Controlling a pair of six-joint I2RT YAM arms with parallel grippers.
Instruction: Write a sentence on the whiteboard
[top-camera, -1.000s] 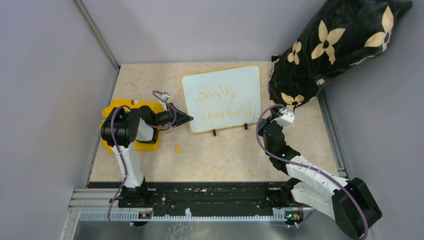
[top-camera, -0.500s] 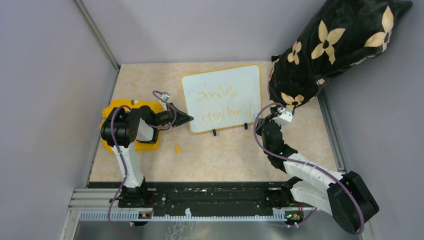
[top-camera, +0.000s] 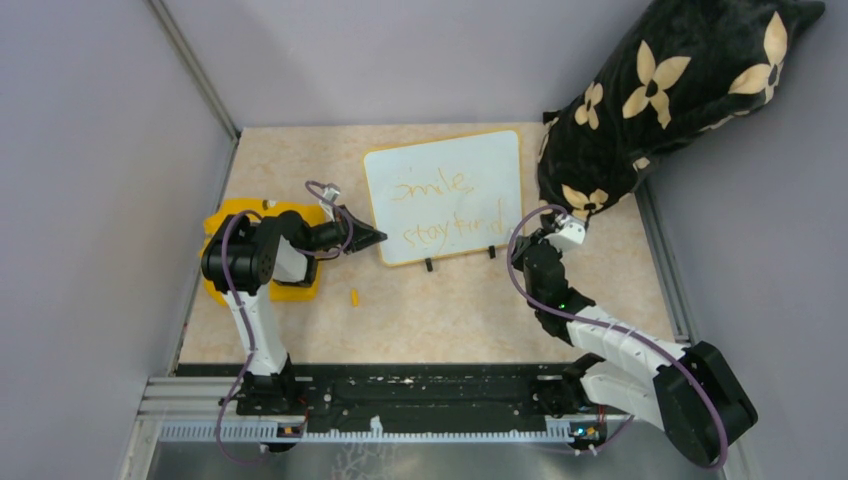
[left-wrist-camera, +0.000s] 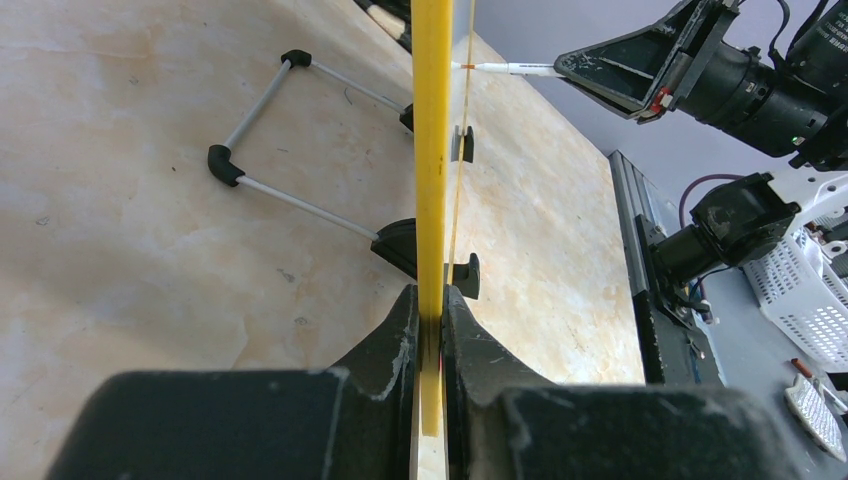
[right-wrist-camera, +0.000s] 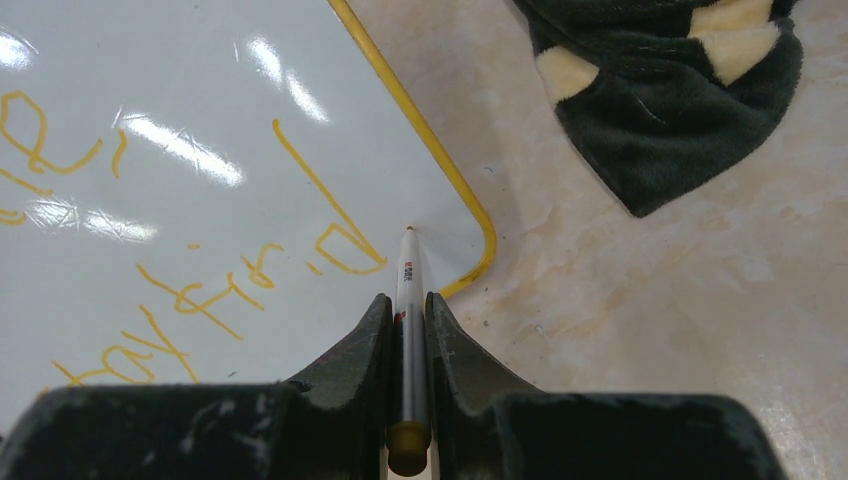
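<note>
The whiteboard (top-camera: 443, 170) stands tilted on its two black feet, yellow rim around it. The sentence (top-camera: 452, 212) reads roughly "smile" over "stay kind" in thin orange-yellow script; its end shows in the right wrist view (right-wrist-camera: 215, 290). My left gripper (top-camera: 378, 238) is shut on the whiteboard's left rim (left-wrist-camera: 432, 150), jaws pinching the edge (left-wrist-camera: 430, 295). My right gripper (top-camera: 522, 236) is shut on a white marker (right-wrist-camera: 408, 270). The marker tip sits at the board's lower right corner, just right of the last letter. The left wrist view shows the marker (left-wrist-camera: 505, 68) meeting the board face.
A black cushion with cream flowers (top-camera: 680, 90) lies at the back right, close to the board's right edge. A flat yellow piece (top-camera: 228, 215) lies under the left arm. A small orange cap (top-camera: 354, 296) lies on the table in front of the board. Grey walls enclose the table.
My right arm has shifted slightly left and its gripper has edged toward the board's lower right corner. The left gripper and the board have not moved.
</note>
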